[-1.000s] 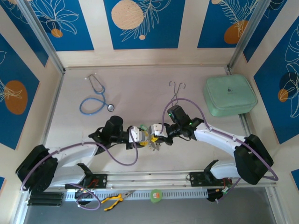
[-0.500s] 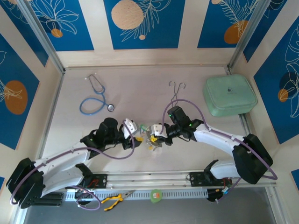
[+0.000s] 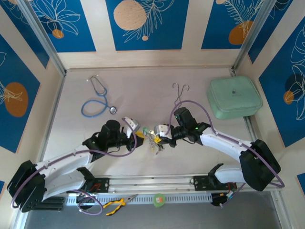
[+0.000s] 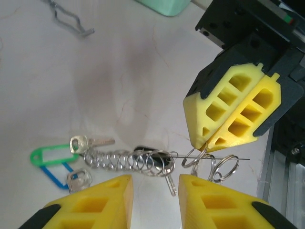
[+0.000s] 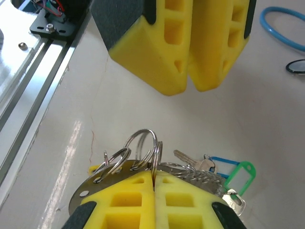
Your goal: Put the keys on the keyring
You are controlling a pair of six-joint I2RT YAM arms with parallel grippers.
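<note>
Keyring (image 4: 143,160): coiled chain and ring cluster at table (image 4: 119,71) centre-front, between the two grippers; its green tab (image 4: 47,155) end seems to trail on the surface. Keys (image 4: 88,143) lie against the chain; cannot tell whether any is threaded. Right gripper (image 4: 205,143) clamped tight on a ring at the cluster's end. Left gripper (image 4: 155,183) just beside the rings, jaws narrow, nothing between them. Judged step: threading, mid-task. Next move calls for the left to pinch one key head and feed its hole onto the held ring, right holding steady
</note>
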